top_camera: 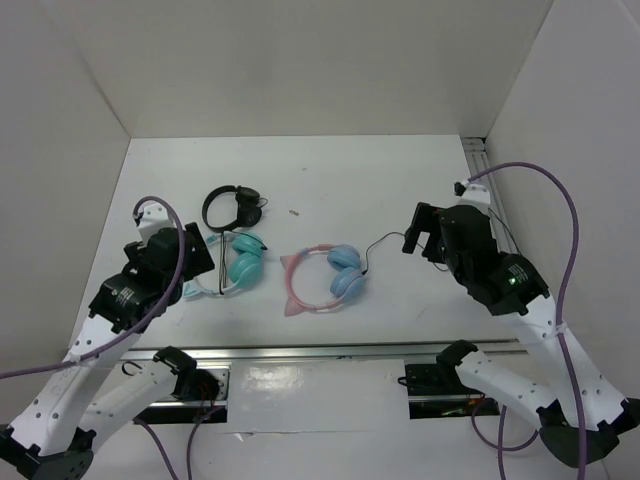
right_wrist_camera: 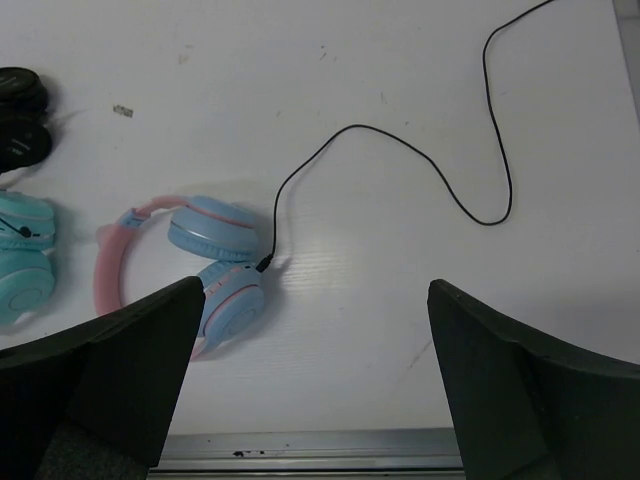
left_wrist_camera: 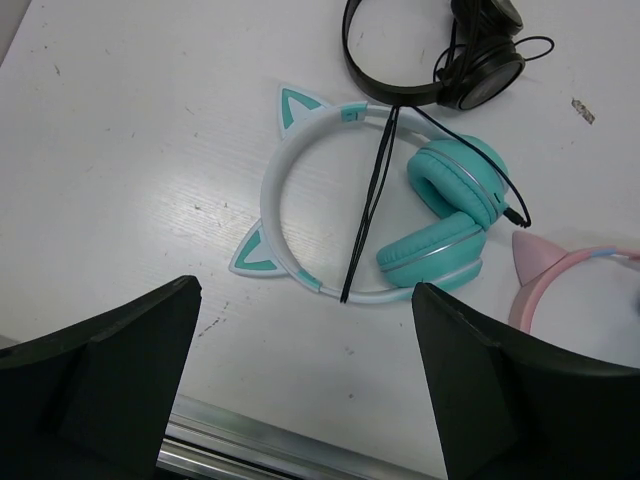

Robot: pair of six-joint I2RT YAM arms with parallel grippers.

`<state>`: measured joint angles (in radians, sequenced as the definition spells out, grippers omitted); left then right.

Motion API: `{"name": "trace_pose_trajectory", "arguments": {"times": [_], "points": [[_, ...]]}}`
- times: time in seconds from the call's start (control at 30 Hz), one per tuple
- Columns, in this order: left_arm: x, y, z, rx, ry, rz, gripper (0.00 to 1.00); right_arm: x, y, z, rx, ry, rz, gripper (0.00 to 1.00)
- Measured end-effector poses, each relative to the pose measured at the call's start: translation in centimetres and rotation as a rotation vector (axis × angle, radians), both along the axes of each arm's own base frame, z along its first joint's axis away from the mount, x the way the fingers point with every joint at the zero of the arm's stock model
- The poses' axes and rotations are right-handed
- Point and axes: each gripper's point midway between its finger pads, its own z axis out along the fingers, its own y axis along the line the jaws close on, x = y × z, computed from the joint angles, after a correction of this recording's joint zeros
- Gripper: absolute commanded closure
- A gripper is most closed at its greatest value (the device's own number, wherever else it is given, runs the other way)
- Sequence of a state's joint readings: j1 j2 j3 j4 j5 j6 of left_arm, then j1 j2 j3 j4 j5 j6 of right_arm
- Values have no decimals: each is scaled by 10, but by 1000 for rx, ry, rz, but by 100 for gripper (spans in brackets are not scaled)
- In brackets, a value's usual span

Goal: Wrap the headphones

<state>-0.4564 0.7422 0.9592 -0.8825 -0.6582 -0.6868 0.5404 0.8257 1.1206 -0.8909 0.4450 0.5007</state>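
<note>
The headphones [top_camera: 322,280], with a pink cat-ear headband and light blue ear cups, lie flat at the table's middle. They also show in the right wrist view [right_wrist_camera: 215,262], and one pink ear shows in the left wrist view [left_wrist_camera: 545,268]. Their thin black cable [right_wrist_camera: 400,150] is plugged into one cup and trails loose in curves to the right and back [top_camera: 385,240]. My right gripper [top_camera: 420,238] is open and empty, above the table to the right of the cups [right_wrist_camera: 315,285]. My left gripper [top_camera: 200,255] is open and empty over the teal headphones [left_wrist_camera: 305,290].
Teal cat-ear headphones [top_camera: 240,265] lie left of the pink ones, with a cable across their band [left_wrist_camera: 440,215]. Smaller black headphones [top_camera: 232,205] lie behind them [left_wrist_camera: 440,55]. An aluminium rail [top_camera: 330,352] runs along the front edge and another [top_camera: 480,160] along the right. White walls enclose the table.
</note>
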Motion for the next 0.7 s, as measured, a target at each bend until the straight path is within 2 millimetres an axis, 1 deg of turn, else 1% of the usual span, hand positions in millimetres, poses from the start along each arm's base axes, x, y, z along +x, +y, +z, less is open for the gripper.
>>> {"name": "trace_pose_trajectory", "arguments": {"times": [0.17,0.3,0.4,0.47,0.57,0.63,0.7], "points": [[-1,-2,2,-12,-9,-11,0,1,1,-2,-6,9,5,0],[2,-10,3,-26,-17,-61,0,1,4,-3,3,12,20,0],[6,-19,-2,-41,15,-91,0,0,13,-7,29,18,56,0],[15,-35,-9,-65,74,-130,0,-1,18,-16,40,35,80,0],[33,-67,-32,-107,173,-196,0,0,27,-29,54,61,110,0],[41,-100,-57,-113,252,-256,0,3,33,-34,62,73,123,0],[41,-134,-80,-105,317,-325,0,10,40,-38,70,83,138,0]]}}
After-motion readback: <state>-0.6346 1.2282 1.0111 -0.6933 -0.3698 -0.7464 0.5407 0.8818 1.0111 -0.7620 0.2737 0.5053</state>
